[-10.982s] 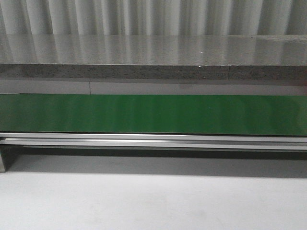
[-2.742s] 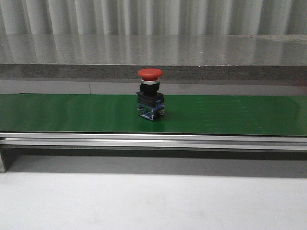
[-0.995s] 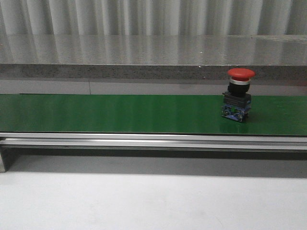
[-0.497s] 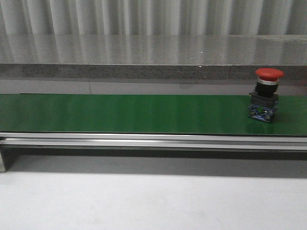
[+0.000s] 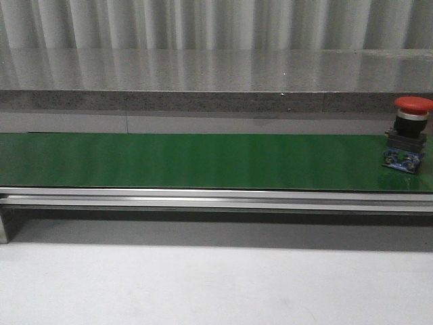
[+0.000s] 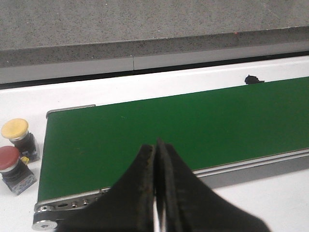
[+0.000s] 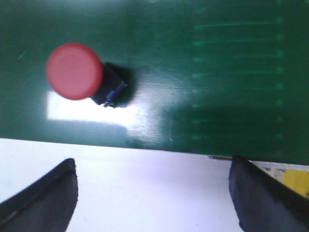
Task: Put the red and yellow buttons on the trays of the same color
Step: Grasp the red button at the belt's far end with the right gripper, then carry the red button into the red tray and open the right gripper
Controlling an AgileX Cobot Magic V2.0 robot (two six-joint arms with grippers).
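Observation:
A red mushroom-head button (image 5: 409, 134) on a black and blue base stands upright on the green conveyor belt (image 5: 203, 160) at the far right edge of the front view. It also shows from above in the right wrist view (image 7: 75, 71), beyond my right gripper (image 7: 153, 186), which is open and empty over the white table. My left gripper (image 6: 157, 193) is shut and empty above the belt's near rail. In the left wrist view a yellow button (image 6: 16, 133) and another red button (image 6: 12, 162) stand on the white table beside the belt's end. No tray is in view.
A grey stone ledge (image 5: 216, 81) and corrugated wall run behind the belt. An aluminium rail (image 5: 216, 199) borders the belt's front. A yellow patch (image 7: 295, 181) shows at the edge of the right wrist view. A small dark mark (image 6: 251, 79) lies at the belt's far edge.
The red button has travelled rightward along the belt, from the middle to the far right edge of the front view. The belt held no button at the earliest frame.

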